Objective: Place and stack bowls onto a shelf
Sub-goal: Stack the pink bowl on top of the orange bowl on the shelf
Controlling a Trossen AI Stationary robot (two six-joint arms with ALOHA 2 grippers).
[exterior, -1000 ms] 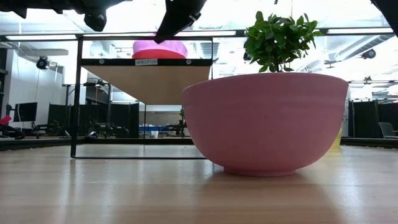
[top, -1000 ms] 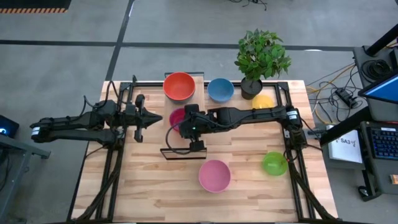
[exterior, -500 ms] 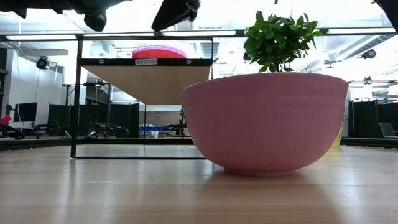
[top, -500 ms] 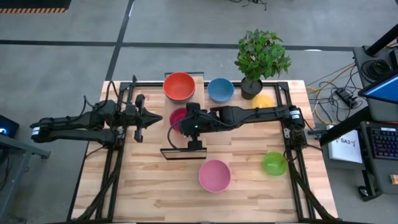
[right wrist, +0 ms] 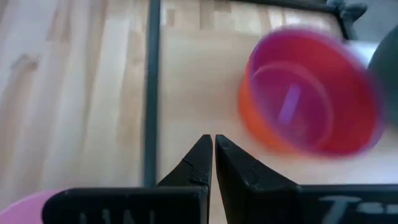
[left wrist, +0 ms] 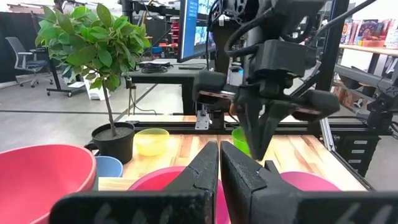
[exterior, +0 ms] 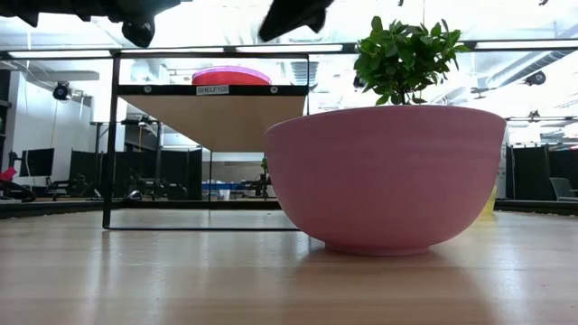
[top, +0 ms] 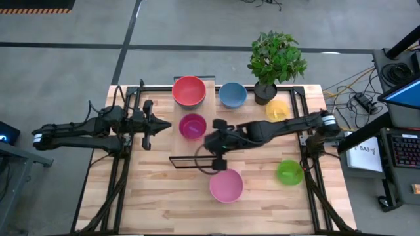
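Observation:
The shelf [top: 202, 111] carries a red bowl [top: 189, 90] at its far end and a purple bowl [top: 193, 126] at its middle. The purple bowl sits nested in an orange bowl [right wrist: 255, 127]. My right gripper [top: 217, 156] is shut and empty above the shelf's near end, clear of the purple bowl [right wrist: 311, 115]. My left gripper [top: 148, 124] is shut and empty, hovering left of the shelf. A pink bowl [top: 226, 185], a green bowl [top: 289, 172], a yellow bowl [top: 277, 109] and a blue bowl [top: 233, 94] rest on the tabletop.
A potted plant [top: 275, 62] stands at the table's far right, beside the blue and yellow bowls. The pink bowl [exterior: 384, 176] fills the front of the low view. The shelf's dark frame [exterior: 113, 144] stands behind it, with the nested bowls [exterior: 231, 76] on top.
My right gripper has drawn back from the purple bowl toward the table's near and right edges, ending over the shelf's near end. The purple bowl has sunk lower on the shelf and now sits level there. My left arm has kept still.

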